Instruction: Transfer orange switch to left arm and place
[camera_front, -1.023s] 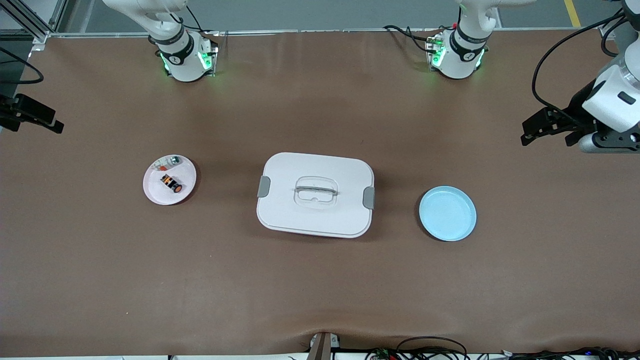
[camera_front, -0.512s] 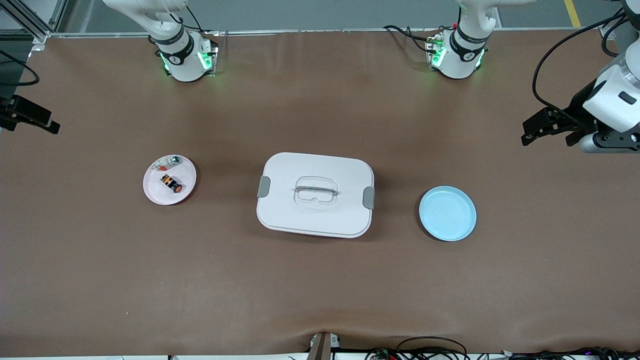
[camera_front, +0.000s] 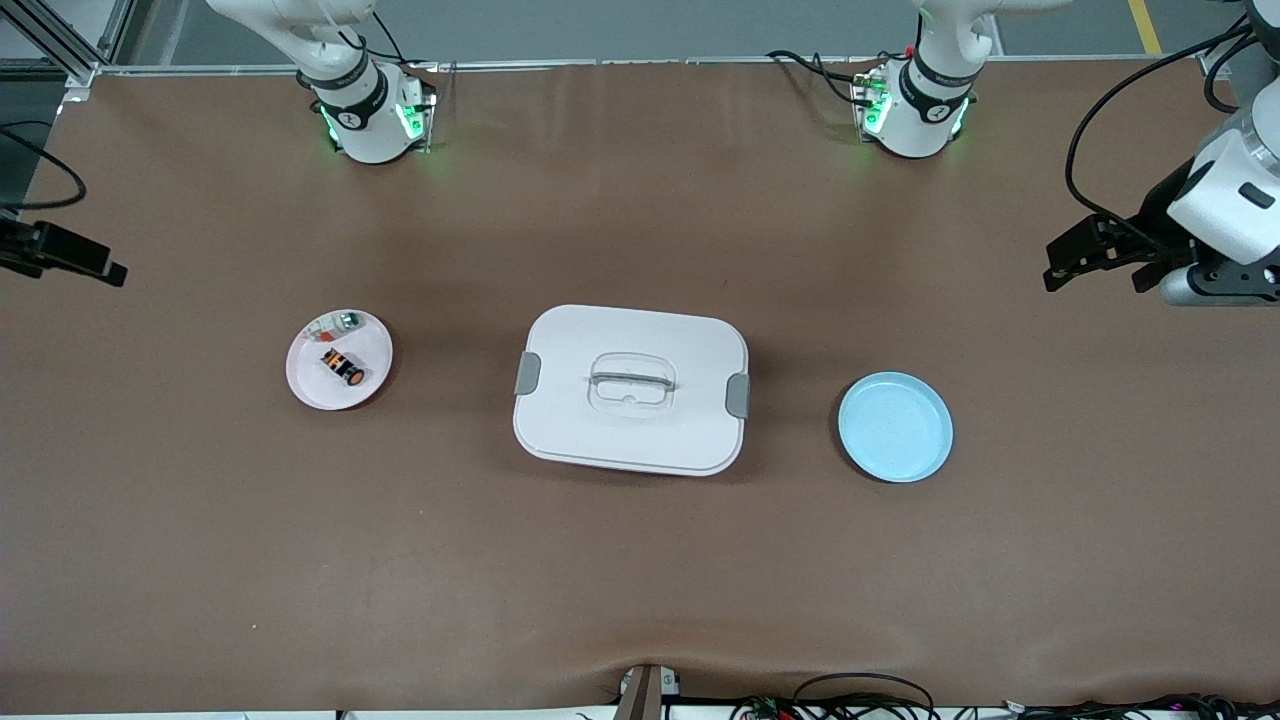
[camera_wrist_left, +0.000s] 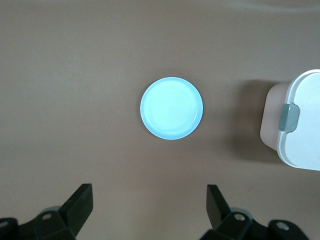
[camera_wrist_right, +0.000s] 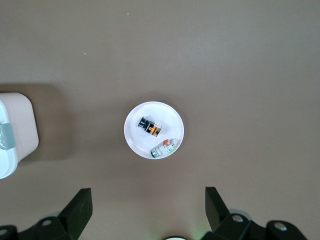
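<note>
The orange switch (camera_front: 342, 367) lies on a pink plate (camera_front: 310, 385) toward the right arm's end of the table, beside a small white part (camera_front: 338, 322). The right wrist view shows the switch (camera_wrist_right: 150, 127) on that plate (camera_wrist_right: 137, 140). The white box (camera_front: 631, 430) stands mid-table between the pink plate and a blue plate (camera_front: 895, 427). My right gripper (camera_front: 75, 258) is up over the table's edge at the right arm's end, open and empty (camera_wrist_right: 148, 202). My left gripper (camera_front: 1095, 268) is up over the left arm's end, open and empty (camera_wrist_left: 148, 200).
The left wrist view shows the blue plate (camera_wrist_left: 171, 108) and a corner of the box (camera_wrist_left: 300, 145) with its grey latch. The right wrist view shows a box corner (camera_wrist_right: 17, 135). Cables run along the table's front edge (camera_front: 860, 695).
My right gripper has shifted a little at the right arm's end of the table. The left arm, the switch, the plates and the box have not moved.
</note>
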